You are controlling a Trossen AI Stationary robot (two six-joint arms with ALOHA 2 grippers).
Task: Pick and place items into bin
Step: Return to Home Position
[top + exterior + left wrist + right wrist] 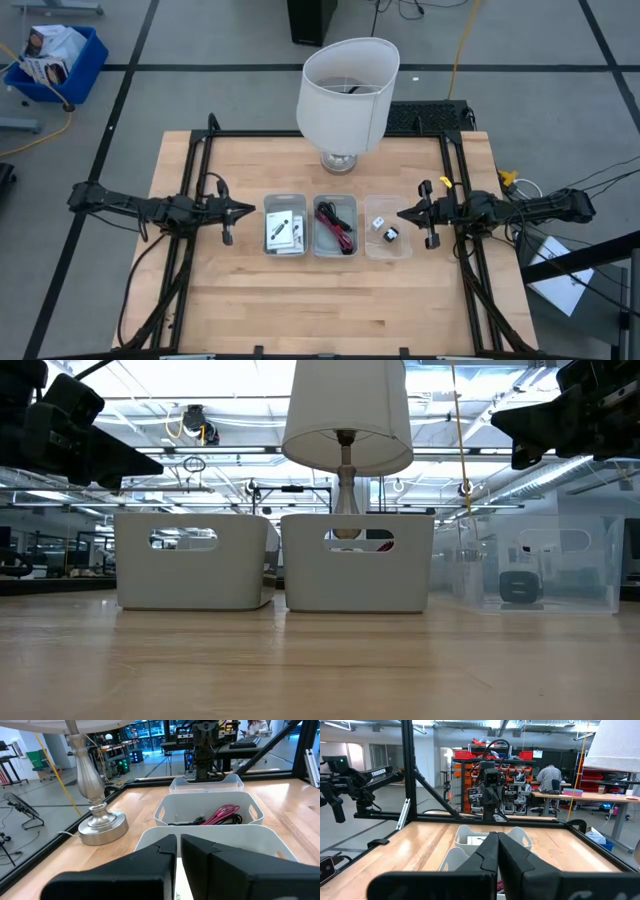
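Left gripper (250, 210) hangs beside the left gray bin (285, 197) holding the white packets (284, 231), right gripper (402, 214) beside the clear bin (388, 256) holding the small block (391, 236); 2 cables (341, 235) lie in the middle bin (335, 197). I read both sets of jaws together, empty: sorting looks finished

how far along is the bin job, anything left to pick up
Looks done: white packets lie in the left gray bin, the red cable and black cable in the middle bin, tiny blocks in the clear bin. Nothing is in hand: the left hand and right hand are shut, empty, flanking the bins. Left: apparently nothing, since only the lamp stands on the table outside the bins.
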